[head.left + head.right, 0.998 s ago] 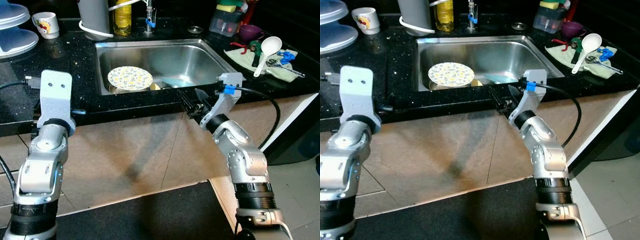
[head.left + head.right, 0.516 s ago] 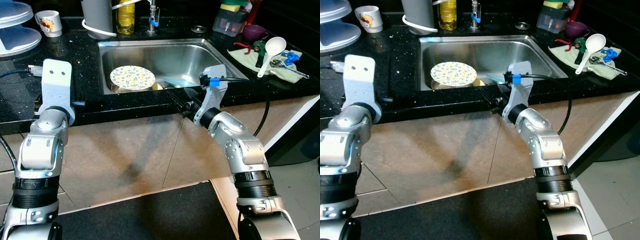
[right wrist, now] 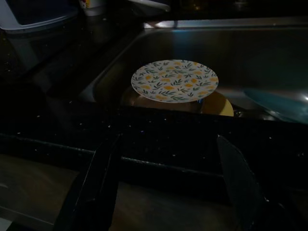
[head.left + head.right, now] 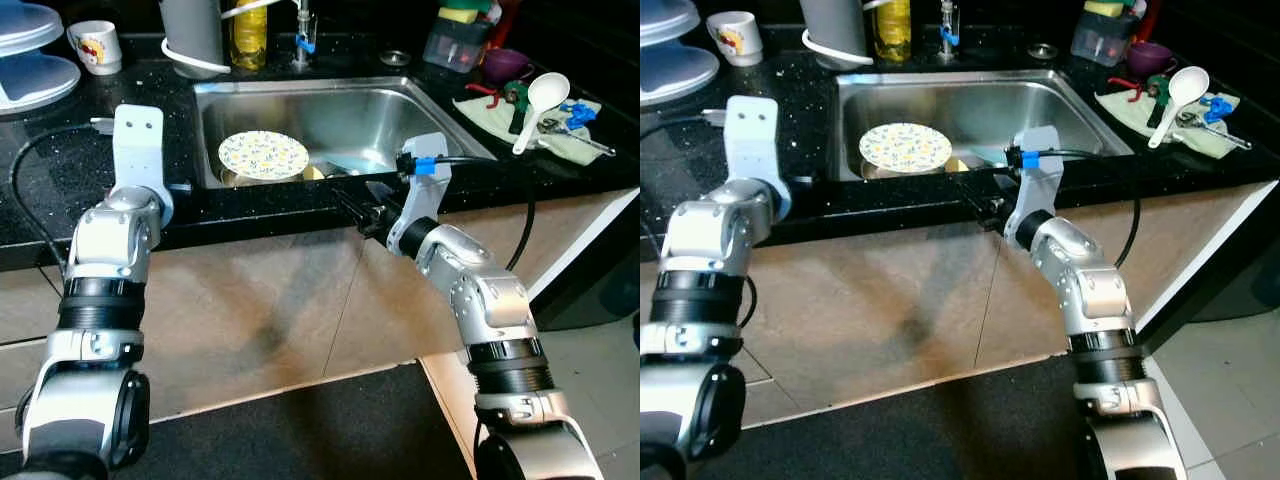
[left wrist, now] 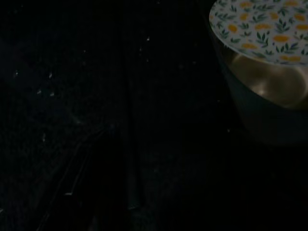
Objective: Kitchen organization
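Observation:
A floral plate [image 4: 262,155] lies in the steel sink [image 4: 420,110], resting on top of a yellowish bowl [image 3: 217,103]. A teal dish [image 3: 278,104] lies beside it in the basin. My right gripper [image 4: 366,201] hovers at the black counter's front edge, just below the sink's near rim, open with its fingers [image 3: 102,179] spread wide and nothing between them. My left gripper [image 4: 178,187] rests low over the counter just left of the sink. In the dark left wrist view the plate [image 5: 262,28] is close by.
On the black counter [image 4: 60,170] stand a white mug [image 4: 95,46], stacked pale plates [image 4: 25,62], a grey jug [image 4: 190,35] and a yellow bottle [image 4: 247,30]. To the right, a white ladle [image 4: 538,97] lies on a green cloth [image 4: 490,115]. A dark mat [image 4: 300,430] covers the floor.
My left arm has swung right along the counter toward the sink. My right gripper shifted a little left a second ago and has held since.

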`<state>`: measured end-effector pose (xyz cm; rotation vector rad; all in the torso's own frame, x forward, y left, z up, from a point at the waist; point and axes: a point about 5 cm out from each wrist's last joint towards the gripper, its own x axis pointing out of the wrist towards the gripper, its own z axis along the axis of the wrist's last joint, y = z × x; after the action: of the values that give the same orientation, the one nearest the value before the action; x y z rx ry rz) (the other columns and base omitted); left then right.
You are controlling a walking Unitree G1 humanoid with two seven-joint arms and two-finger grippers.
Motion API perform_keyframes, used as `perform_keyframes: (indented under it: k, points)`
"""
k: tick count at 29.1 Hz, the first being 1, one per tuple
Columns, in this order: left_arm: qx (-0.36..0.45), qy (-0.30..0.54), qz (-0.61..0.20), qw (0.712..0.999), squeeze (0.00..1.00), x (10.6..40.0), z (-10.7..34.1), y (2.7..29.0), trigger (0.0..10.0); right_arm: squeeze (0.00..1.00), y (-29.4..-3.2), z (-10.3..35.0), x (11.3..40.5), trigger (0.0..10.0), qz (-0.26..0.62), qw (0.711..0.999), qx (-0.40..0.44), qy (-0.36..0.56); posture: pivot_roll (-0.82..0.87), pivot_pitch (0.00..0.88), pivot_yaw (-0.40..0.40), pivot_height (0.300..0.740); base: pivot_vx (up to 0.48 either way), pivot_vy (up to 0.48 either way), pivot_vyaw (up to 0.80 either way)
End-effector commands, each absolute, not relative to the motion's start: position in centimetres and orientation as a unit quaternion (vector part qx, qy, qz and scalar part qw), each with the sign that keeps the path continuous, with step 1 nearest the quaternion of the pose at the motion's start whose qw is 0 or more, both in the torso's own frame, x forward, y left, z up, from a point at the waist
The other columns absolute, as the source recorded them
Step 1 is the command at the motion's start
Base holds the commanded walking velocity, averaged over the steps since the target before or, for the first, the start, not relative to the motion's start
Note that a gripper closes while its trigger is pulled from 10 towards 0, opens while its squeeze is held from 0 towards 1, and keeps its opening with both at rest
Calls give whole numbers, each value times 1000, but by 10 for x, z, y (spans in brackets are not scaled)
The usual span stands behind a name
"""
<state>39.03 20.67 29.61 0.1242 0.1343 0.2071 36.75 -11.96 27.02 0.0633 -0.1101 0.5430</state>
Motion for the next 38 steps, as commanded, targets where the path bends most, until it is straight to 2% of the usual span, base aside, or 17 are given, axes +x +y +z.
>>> perform_keyframes:
  k: [1, 8, 10, 11, 12, 13, 14, 34, 36, 38]
  points:
    - [86, 107, 110, 985, 0, 392, 283, 211, 10000, 0, -119, 272, 366, 10000, 271, 961, 35, -51, -63, 165, -46, 740, 0, 0, 0]
    - [77, 150, 111, 979, 0, 393, 271, 217, 10000, 0, -121, 269, 365, 10000, 274, 960, 36, -46, -63, 172, -48, 740, 0, 0, 0]
    - [55, 156, 118, 979, 0, 393, 269, 223, 4902, 0, -121, 269, 365, 10000, 275, 960, 34, -45, -63, 175, -48, 740, 0, 0, 0]
    - [44, 160, 122, 979, 0, 393, 268, 227, 1922, 0, -122, 269, 365, 10000, 276, 960, 33, -44, -63, 175, -48, 740, 0, 0, 0]
    - [44, 160, 122, 979, 0, 393, 268, 227, 1922, 0, -122, 269, 365, 10000, 276, 960, 33, -44, -63, 175, -48, 740, 0, 0, 0]
    - [33, 162, 126, 978, 0, 393, 268, 230, 667, 0, -122, 269, 365, 10000, 276, 960, 31, -44, -63, 175, -48, 740, 0, 0, 0]
    - [25, 165, 128, 978, 0, 393, 268, 233, 0, 0, -122, 270, 365, 10000, 277, 959, 29, -45, -63, 175, -48, 740, 0, 0, 0]
    - [6, 167, 130, 977, 0, 392, 267, 242, 0, 0, -121, 270, 366, 10000, 282, 958, 30, -42, -60, 183, -52, 740, 0, 0, 0]
    - [14, 154, 131, 979, 0, 393, 271, 243, 0, 0, -122, 270, 366, 10000, 281, 958, 31, -43, -60, 183, -52, 740, 0, 0, 0]
    - [42, 103, 130, 985, 0, 394, 284, 243, 0, 0, -122, 271, 366, 10000, 279, 958, 36, -45, -59, 185, -53, 740, 0, 0, 0]
